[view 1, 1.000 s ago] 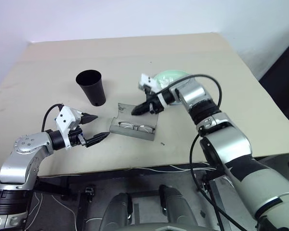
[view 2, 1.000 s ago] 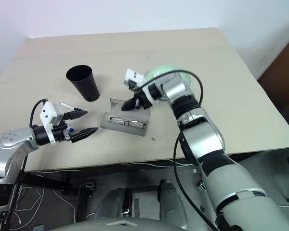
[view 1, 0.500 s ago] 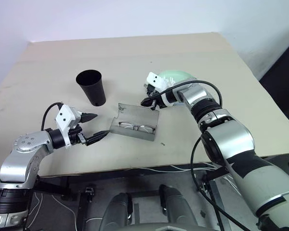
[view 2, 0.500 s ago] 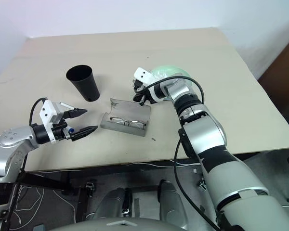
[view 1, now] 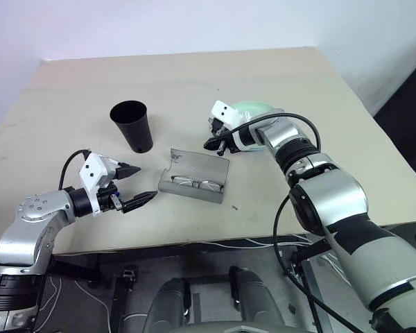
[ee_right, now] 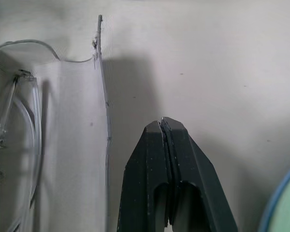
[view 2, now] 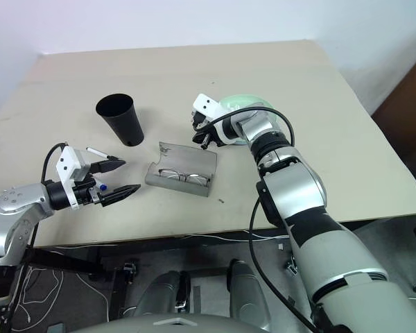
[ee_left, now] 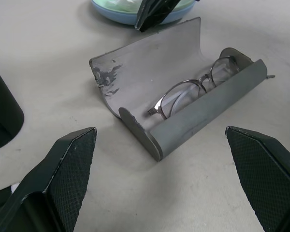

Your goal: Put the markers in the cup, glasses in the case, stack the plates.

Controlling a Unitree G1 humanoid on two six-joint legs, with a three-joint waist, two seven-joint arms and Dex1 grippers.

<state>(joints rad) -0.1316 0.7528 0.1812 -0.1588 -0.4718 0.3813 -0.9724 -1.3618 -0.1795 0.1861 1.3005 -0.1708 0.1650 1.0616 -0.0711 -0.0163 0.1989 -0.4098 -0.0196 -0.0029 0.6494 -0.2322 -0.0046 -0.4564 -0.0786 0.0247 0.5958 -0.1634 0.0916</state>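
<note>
The grey case (view 1: 194, 179) lies open at the table's middle, lid (ee_left: 150, 53) tilted back, with the wire glasses (ee_left: 191, 89) resting inside. My right gripper (view 1: 209, 144) is shut and empty, its tip just behind the lid's far edge (ee_right: 104, 121), between case and plates. The mint green plate (view 1: 255, 109) sits on the light blue plate (ee_left: 120, 18), partly hidden by my right arm. The black cup (view 1: 132, 125) stands upright at the left. My left gripper (view 1: 136, 184) hovers open, empty, left of the case. A thin white marker (view 2: 93, 151) and a blue cap (view 2: 104, 187) peek out beside it.
The beige table (view 1: 319, 125) has wide bare room at the right and back. Its front edge (view 1: 194, 239) runs close below the case and my left gripper. A white wall rises behind the table.
My right gripper drew back from over the case lid to just behind it, toward the plates, and its wrist turned. The left arm stayed still.
</note>
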